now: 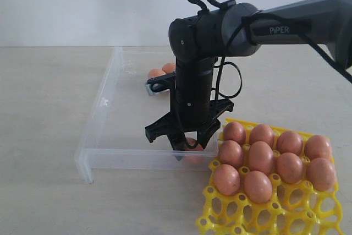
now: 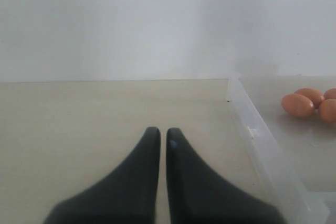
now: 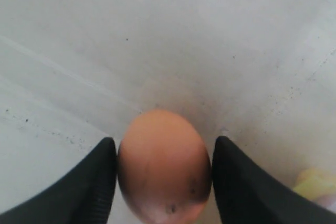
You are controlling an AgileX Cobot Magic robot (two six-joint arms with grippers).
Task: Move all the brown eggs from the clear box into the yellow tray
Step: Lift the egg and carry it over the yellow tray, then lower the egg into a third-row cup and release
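My right gripper [image 1: 190, 146] reaches down into the clear box [image 1: 102, 108] near its front wall. In the right wrist view this gripper [image 3: 165, 141] is shut on one brown egg [image 3: 164, 163], a finger against each side. Several brown eggs [image 1: 260, 157] fill the rear cups of the yellow tray [image 1: 286, 213], which stands right of the box. Several more eggs [image 1: 157, 72] lie at the far end of the box. My left gripper [image 2: 163, 131] is shut and empty over bare table, outside the box wall [image 2: 257, 135]; four eggs [image 2: 297, 105] show beyond that wall.
The dark right arm [image 1: 297, 20] slants in from the upper right over the tray. A yellow corner of the tray [image 3: 312, 182] shows beside the held egg. Pale table [image 1: 38, 136] stretches left of the box. A white wall closes the back.
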